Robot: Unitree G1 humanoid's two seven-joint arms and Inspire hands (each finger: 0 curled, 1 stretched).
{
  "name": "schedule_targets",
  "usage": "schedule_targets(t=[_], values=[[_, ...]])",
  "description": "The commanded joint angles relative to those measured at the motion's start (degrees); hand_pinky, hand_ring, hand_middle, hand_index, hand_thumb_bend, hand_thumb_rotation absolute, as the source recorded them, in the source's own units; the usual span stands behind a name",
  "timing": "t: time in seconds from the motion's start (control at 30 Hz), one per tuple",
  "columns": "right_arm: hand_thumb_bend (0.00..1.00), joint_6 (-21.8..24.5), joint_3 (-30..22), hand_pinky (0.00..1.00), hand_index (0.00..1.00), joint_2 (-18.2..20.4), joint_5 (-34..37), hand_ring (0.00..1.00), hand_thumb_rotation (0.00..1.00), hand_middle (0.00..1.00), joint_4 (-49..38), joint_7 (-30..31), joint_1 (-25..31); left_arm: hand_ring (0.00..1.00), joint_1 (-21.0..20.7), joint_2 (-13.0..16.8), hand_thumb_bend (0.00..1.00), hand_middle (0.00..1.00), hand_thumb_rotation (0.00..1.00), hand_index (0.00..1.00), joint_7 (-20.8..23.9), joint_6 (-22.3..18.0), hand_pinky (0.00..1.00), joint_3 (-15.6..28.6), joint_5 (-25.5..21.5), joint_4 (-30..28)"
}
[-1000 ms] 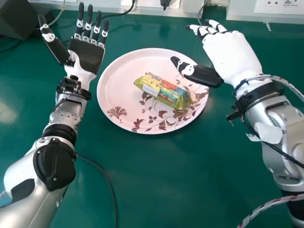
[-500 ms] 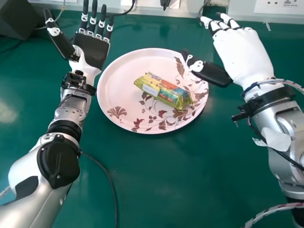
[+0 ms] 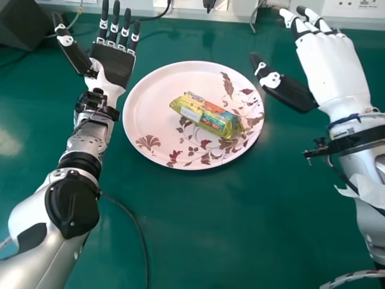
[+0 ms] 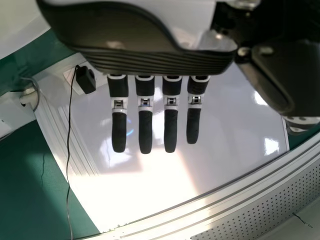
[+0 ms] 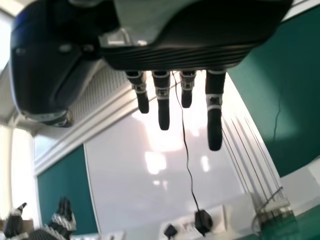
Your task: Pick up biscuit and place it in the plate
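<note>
On the pink plate (image 3: 153, 111), just toward 3 o'clock from its middle, lies the biscuit packet (image 3: 207, 115), whole on its side, its long body slanting from 10 o'clock to 4 o'clock; 12 o'clock is the far side of the head view. Its wrapper is yellow-green, with orange and red printing and a pale label toward its 9 o'clock end. Dark leaves and flowers decorate the plate from 1 o'clock round past 6 to 8. The plate sits flat on the green desk (image 3: 240, 229).

The left hand (image 3: 114, 63) is off the plate at 10 o'clock, palm up, its fingers straight, spread a little and pointing to 12, its thumb well apart toward 11. The right hand (image 3: 334, 66) is out at 2 o'clock, white back up, fingers extended toward 11 and the thumb apart from them, angled to 10, its tip near the plate's rim. Both are apart from the packet and clamped on nothing.

The left wrist view shows the left hand (image 4: 150, 62) with straight fingers before a glossy white panel (image 4: 235, 130); in the right wrist view the right hand (image 5: 200, 55) has its fingers extended too.

A black box (image 3: 21, 24) stands far off at 10 o'clock, and a black cable (image 3: 142, 235) curves over the desk at 7.
</note>
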Motion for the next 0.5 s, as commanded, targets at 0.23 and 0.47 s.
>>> schedule_targets(t=[0.23, 0.47], values=[[0.67, -6.04, -4.64, 0.42, 0.87, 0.29, 11.40, 0.55, 0.35, 0.77, 4.25, -1.33, 1.92, 0.63, -0.29, 0.57, 0.87, 0.70, 0.32, 0.78, -0.20, 0.46, 0.52, 0.76, -0.96, 0.08], [0.65, -11.64, -7.31, 0.42, 0.86, 1.48, 25.84, 0.55, 0.37, 0.76, 9.65, 1.18, 0.80, 0.65, -0.84, 0.05, 0.88, 0.73, 0.34, 0.79, 0.28, -0.16, 0.53, 0.72, -0.80, 0.01]])
